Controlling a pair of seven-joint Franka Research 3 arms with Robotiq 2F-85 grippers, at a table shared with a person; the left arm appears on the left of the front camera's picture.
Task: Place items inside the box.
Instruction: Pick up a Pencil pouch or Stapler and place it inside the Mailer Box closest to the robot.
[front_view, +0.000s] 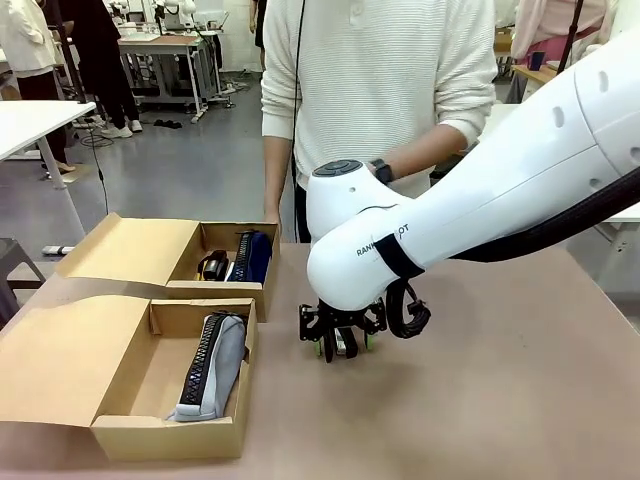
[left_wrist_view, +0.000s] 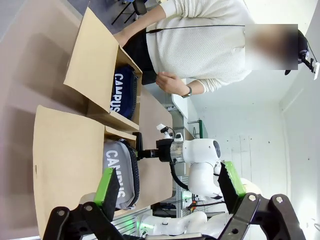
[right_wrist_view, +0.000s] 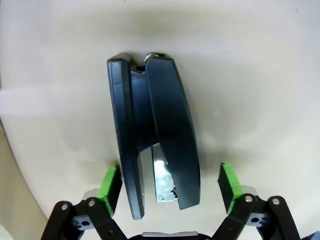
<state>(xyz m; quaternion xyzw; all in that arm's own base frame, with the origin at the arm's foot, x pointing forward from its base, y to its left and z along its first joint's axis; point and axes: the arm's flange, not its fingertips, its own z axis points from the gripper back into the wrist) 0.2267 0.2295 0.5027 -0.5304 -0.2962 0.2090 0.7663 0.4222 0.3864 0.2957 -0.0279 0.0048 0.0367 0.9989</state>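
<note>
Right wrist view gives you the black stapler (right_wrist_view: 155, 135) lying on its side on the table (right_wrist_view: 260, 75), lengthwise between the fingers of the right gripper (right_wrist_view: 170, 182), so they can close across its narrow width. The jaws stand partly open, one pad just beside the base and the other clear, with nothing clamped yet. That spot is mid-table, right of two open boxes by the left edge: the near box (front_view: 170, 435) holds the grey pencil case (front_view: 212, 365), the far box (front_view: 215, 290) the navy pouch (front_view: 252, 258). Your left gripper (left_wrist_view: 169, 185) hangs wide open and empty.
</note>
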